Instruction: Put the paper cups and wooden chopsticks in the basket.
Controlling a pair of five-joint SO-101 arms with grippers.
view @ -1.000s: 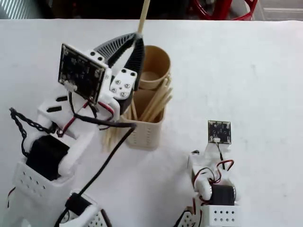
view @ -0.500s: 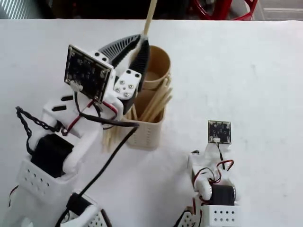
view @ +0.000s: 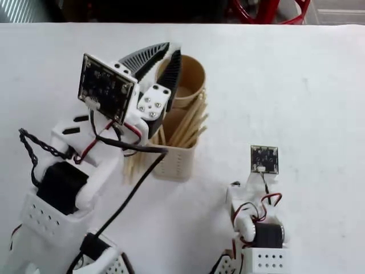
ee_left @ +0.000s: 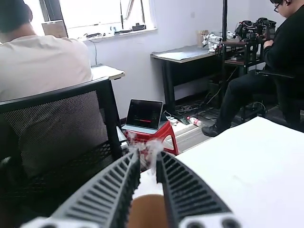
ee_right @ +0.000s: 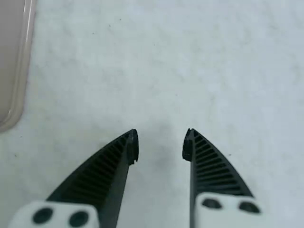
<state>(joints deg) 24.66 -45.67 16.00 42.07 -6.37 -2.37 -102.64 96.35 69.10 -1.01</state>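
A beige perforated basket (view: 174, 161) stands mid-table and holds one paper cup at its far end. Several wooden chopsticks (view: 191, 121) lean inside it. More chopsticks (view: 134, 162) show beside the basket's left wall, under the arm. My left gripper (view: 170, 52) hovers over the cup, slightly open, with nothing between its fingers. In the left wrist view the left gripper (ee_left: 148, 156) shows a narrow gap, with the cup's brown rim (ee_left: 147, 211) below. My right gripper (ee_right: 160, 141) is open just above bare table.
The right arm (view: 259, 220) rests folded at the front right, clear of the basket. A beige edge (ee_right: 14, 71) sits at the side of the right wrist view. White table lies open to the right and behind the basket. A red stool (view: 268, 8) stands beyond the far edge.
The chopstick that stood upright in my left gripper has left its fingers and no longer sticks up above the basket. The left gripper drifted slightly right and opened. The right arm stayed still.
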